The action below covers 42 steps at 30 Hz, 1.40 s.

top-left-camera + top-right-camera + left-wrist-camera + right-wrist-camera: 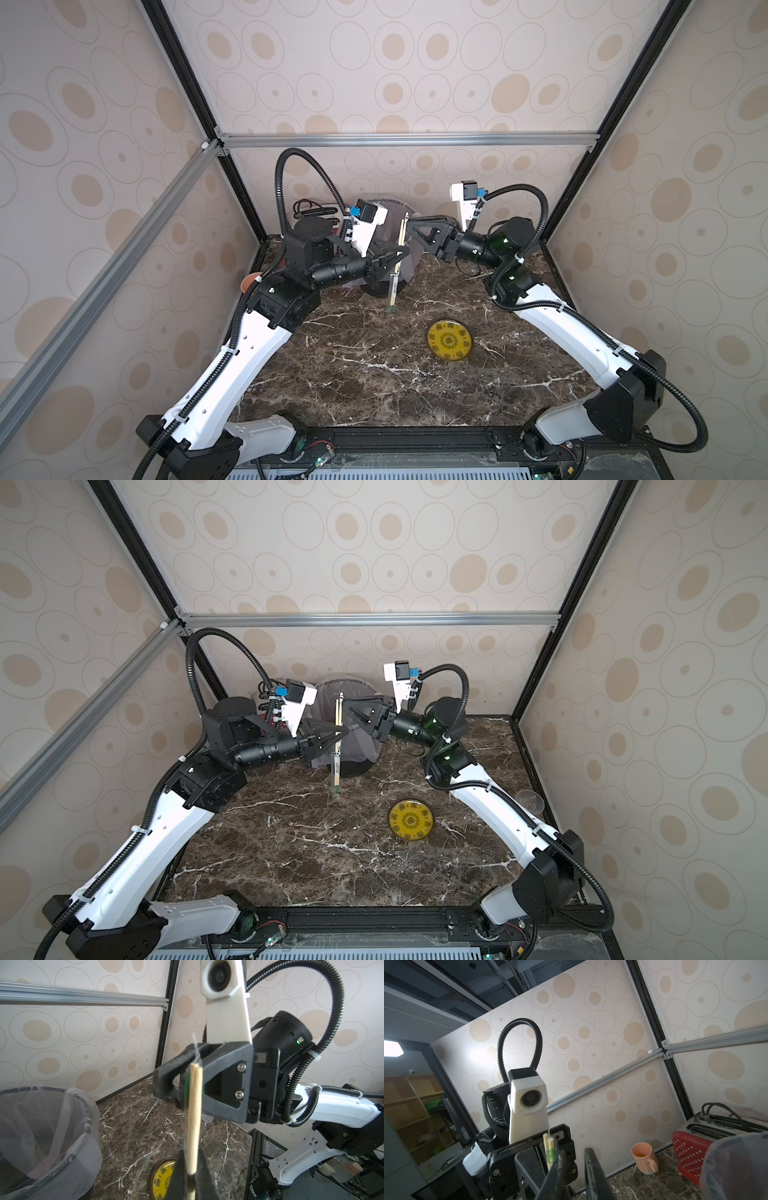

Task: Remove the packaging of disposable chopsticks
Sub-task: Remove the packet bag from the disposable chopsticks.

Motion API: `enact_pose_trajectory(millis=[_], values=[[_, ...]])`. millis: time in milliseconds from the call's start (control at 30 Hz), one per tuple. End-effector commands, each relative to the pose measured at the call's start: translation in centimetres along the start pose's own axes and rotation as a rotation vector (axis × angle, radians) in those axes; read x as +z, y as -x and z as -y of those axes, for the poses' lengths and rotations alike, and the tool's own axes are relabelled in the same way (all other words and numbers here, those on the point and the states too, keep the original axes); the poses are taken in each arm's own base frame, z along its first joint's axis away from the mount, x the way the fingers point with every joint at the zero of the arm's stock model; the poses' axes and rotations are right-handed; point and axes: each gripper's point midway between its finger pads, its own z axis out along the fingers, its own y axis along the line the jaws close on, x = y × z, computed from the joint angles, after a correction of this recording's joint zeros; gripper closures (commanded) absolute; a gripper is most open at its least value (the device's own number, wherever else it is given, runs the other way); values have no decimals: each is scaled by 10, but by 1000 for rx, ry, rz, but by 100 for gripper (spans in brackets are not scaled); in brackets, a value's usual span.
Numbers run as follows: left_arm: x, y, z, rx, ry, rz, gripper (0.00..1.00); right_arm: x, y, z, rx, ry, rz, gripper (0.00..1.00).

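Observation:
The disposable chopsticks (400,245) (337,725) stand nearly upright above the back of the table, still in the packaging (390,305), a clear sleeve with green marks that hangs below them. My left gripper (398,259) (192,1167) is shut on the sticks at mid-length. My right gripper (409,226) (574,1151) sits at the top end, and its jaws show a gap with nothing between them. In the right wrist view the stick tops (548,1145) lie just beside one finger. The sleeve's thin clear tip (195,1043) pokes up above the sticks.
A black mesh bin with a translucent liner (41,1126) (357,688) stands right behind the chopsticks. A yellow plate (449,341) (411,820) lies on the marble table. At the back left are a red toaster (687,1153) and a peach mug (643,1157).

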Motion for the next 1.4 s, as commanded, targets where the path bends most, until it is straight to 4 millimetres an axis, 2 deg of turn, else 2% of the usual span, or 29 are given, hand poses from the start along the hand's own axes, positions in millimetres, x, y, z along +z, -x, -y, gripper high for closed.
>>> enact_pose_trajectory(millis=[0, 33, 133, 300, 400, 467, 533, 667, 833, 1000, 1267, 1367], values=[[0, 1, 2, 25, -15, 1, 100, -7, 17, -23, -34, 66, 41, 96], [1, 1, 2, 25, -16, 0, 100, -7, 17, -24, -33, 70, 41, 100], [0, 2, 3, 25, -22, 3, 100, -7, 15, -23, -23, 71, 34, 100], [-2, 4, 5, 27, -25, 9, 100, -9, 9, -3, 17, -9, 52, 100], [0, -1, -4, 20, 20, -19, 100, -14, 13, 4, 35, -44, 63, 100], [3, -8, -10, 13, 41, -48, 100, -16, 17, -2, 30, -23, 68, 83], [5, -11, -12, 5, 42, -57, 100, -17, 19, -8, 18, -7, 65, 72], [6, -11, -11, -2, 37, -56, 100, -16, 19, -14, 2, 12, 54, 62], [7, -9, -11, -3, 33, -56, 100, -10, 11, -10, 13, 17, 21, 55], [8, -10, -10, -7, 26, -59, 100, -5, 5, -2, 6, -16, 3, 57], [10, -13, -11, -13, 19, -71, 100, -1, 8, 2, 12, -12, 3, 74], [9, -13, -10, -9, 21, -70, 100, 1, 7, 3, 16, -13, 0, 88]])
